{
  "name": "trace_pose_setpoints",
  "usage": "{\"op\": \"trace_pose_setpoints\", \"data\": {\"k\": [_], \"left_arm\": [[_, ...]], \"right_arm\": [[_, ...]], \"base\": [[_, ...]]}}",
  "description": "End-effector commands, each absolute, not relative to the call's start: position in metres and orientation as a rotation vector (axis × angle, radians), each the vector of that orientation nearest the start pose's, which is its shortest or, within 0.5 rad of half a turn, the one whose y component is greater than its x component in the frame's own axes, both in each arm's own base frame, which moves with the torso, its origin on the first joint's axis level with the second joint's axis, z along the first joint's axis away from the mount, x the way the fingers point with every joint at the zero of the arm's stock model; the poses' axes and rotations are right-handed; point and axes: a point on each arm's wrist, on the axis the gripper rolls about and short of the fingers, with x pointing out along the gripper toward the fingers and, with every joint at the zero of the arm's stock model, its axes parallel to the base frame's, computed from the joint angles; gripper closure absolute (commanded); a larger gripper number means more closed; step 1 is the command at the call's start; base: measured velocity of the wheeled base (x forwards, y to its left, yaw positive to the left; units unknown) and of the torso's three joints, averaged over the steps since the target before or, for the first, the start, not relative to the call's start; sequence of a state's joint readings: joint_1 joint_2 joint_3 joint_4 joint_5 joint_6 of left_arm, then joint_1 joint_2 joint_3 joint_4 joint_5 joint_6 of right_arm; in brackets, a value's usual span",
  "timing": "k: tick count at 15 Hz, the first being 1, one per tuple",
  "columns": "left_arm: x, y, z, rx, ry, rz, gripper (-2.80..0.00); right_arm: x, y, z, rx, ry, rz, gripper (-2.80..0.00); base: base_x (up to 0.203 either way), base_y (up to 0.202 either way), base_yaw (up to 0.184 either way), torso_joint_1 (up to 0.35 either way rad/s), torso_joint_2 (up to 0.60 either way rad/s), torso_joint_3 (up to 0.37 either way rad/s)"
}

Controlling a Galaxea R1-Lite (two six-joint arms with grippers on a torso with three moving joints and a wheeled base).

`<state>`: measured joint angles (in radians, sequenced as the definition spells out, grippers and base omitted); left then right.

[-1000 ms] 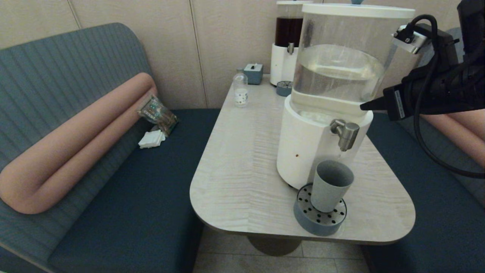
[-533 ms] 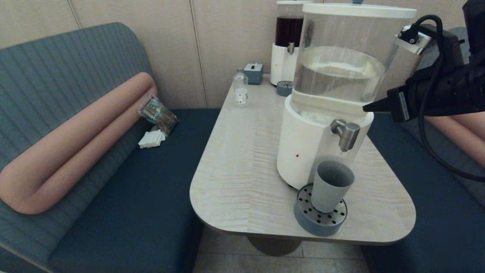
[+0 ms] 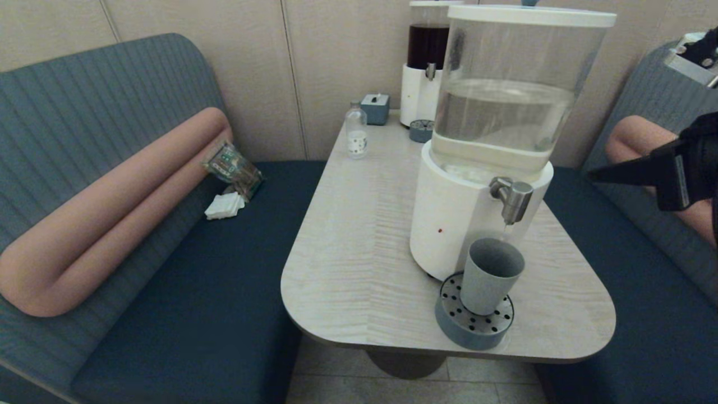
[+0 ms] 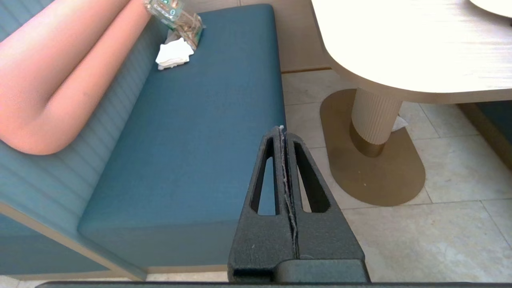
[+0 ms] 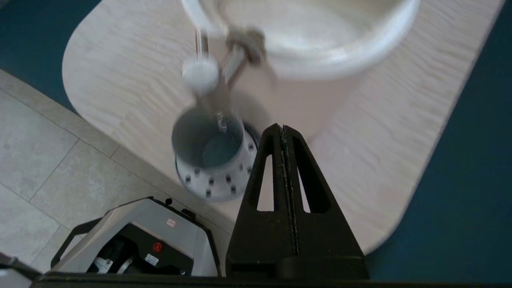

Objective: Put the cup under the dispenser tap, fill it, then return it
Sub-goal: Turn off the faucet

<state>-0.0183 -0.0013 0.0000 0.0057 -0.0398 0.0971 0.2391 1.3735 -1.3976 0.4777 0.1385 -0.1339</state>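
Right pincer (image 3: 594, 175) pulled back from dispenser tap (image 3: 511, 197) toward right edge of view, clenched, holding nothing. Cup (image 3: 489, 275) stood upright on round drip tray (image 3: 470, 325) directly under tap, on counter (image 3: 359, 235). Left pincer (image 4: 282, 132) clenched, parked beside bench seat (image 4: 192, 120).

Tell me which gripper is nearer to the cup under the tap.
Right. The right gripper hangs shut above the bench off the table's right side, apart from the cup. The left gripper is shut, beside the other bench, above table height, farther off.
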Motion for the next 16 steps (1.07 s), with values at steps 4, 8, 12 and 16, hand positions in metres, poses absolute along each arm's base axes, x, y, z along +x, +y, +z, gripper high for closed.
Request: {"op": "trace_pose_setpoints", "data": {"k": [4, 8, 12, 16], "left_arm": [[-0.023, 0.000, 0.075, 0.098, 0.000, -0.058, 0.00], [-0.023, 0.000, 0.075, 0.098, 0.000, -0.058, 0.00], [-0.023, 0.000, 0.075, 0.098, 0.000, -0.058, 0.00], [-0.023, 0.000, 0.075, 0.098, 0.000, -0.058, 0.00]], "right_arm": [[0.113, 0.014, 0.331, -0.124, 0.310, 0.253, 0.00], [0.055, 0.002, 0.303, -0.095, 0.258, 0.138, 0.00], [-0.006, 0.003, 0.264, -0.107, 0.106, 0.094, 0.00], [-0.044, 0.005, 0.223, -0.123, 0.017, 0.026, 0.00]], "base": [[0.000, 0.000, 0.000, 0.000, 0.00, 0.000], [0.000, 0.000, 0.000, 0.000, 0.00, 0.000], [0.000, 0.000, 0.000, 0.000, 0.00, 0.000], [0.000, 0.000, 0.000, 0.000, 0.00, 0.009]]}}
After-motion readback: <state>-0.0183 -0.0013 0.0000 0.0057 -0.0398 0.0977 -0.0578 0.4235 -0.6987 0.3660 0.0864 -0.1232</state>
